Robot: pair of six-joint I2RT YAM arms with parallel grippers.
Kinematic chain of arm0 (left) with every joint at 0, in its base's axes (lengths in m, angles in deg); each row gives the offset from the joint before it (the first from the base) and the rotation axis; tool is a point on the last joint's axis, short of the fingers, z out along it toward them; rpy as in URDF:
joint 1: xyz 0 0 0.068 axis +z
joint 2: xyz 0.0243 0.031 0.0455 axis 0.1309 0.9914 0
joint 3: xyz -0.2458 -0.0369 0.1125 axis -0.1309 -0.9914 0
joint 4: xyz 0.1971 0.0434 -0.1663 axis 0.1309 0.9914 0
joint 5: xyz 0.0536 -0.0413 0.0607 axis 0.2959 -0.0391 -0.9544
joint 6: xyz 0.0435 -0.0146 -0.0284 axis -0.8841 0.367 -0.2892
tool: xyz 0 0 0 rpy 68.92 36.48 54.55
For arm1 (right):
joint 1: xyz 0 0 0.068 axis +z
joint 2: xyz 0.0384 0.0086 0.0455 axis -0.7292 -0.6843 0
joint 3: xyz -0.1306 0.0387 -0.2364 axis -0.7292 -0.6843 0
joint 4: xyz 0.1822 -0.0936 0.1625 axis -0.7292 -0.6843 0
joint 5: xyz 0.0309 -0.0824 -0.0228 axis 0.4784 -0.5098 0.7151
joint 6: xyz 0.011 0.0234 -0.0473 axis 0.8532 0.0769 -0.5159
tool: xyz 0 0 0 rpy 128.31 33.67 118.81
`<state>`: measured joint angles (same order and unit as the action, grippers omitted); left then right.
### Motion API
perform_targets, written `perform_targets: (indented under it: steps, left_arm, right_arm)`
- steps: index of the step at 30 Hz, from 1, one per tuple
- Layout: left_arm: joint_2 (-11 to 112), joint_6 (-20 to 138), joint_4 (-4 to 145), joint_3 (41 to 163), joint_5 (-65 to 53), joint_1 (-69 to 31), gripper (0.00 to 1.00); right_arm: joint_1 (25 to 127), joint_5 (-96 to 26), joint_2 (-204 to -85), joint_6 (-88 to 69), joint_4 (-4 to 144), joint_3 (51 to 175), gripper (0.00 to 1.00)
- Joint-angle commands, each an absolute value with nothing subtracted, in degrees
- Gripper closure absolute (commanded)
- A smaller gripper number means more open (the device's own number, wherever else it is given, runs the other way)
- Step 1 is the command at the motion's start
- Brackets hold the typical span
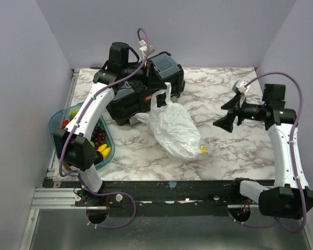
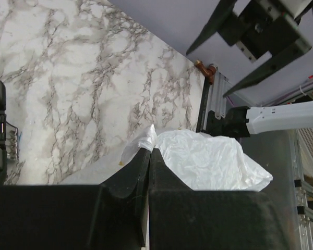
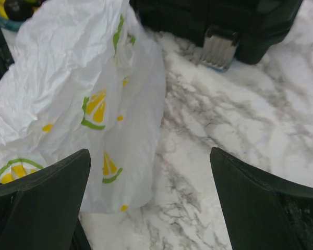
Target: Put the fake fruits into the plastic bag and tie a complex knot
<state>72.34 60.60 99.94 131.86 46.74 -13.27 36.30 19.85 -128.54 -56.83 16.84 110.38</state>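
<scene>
The plastic bag (image 1: pixel 173 127) hangs from the left claw above the middle of the marble table (image 1: pixel 229 156), just in front of the black toolbox (image 1: pixel 164 69). The bag is white and crinkled, with yellow and green lemon prints on its side. One upper tip of it is lifted toward the toolbox (image 1: pixel 158 95), and the left claw is clamped on this tip. In the left wrist view the two fingers (image 2: pixel 125 182) are pressed together, with a small piece of thin plastic coming out between their tips. The rest of the bag spreads out beyond them.

The left arm reaches from its base over the teal tray (image 1: pixel 55 121), which stands at the left edge of the table. In the tray lie the fake fruits (image 1: pixel 100 138): a dark red bunch of grapes, yellow pieces at the near end, and something yellow and green at the far end. Whether any fruit is inside the bag I cannot tell, because the plastic is too cloudy.

The right claw (image 1: pixel 225 121) hangs above the table to the right of the bag, apart from it and pointing toward it. Its fingers stand wide apart and hold nothing. In the right wrist view the bag fills the left side, and a grey latch (image 3: pixel 216 49) of the toolbox shows behind it.
</scene>
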Motion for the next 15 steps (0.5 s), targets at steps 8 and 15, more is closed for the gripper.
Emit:
perform_targets:
  steps: [8,15]
  left_arm:
    - [74.61,65.63,95.67,134.45,40.28,-11.6,1.0]
    - [76.41,66.48,96.07,135.57,37.31,-9.62,1.0]
  right_arm:
    - [55.22,7.17,-119.59,-45.03,29.1,102.01,0.0]
    - [56.34,8.96,-120.23,-45.96,23.43,111.22,0.0]
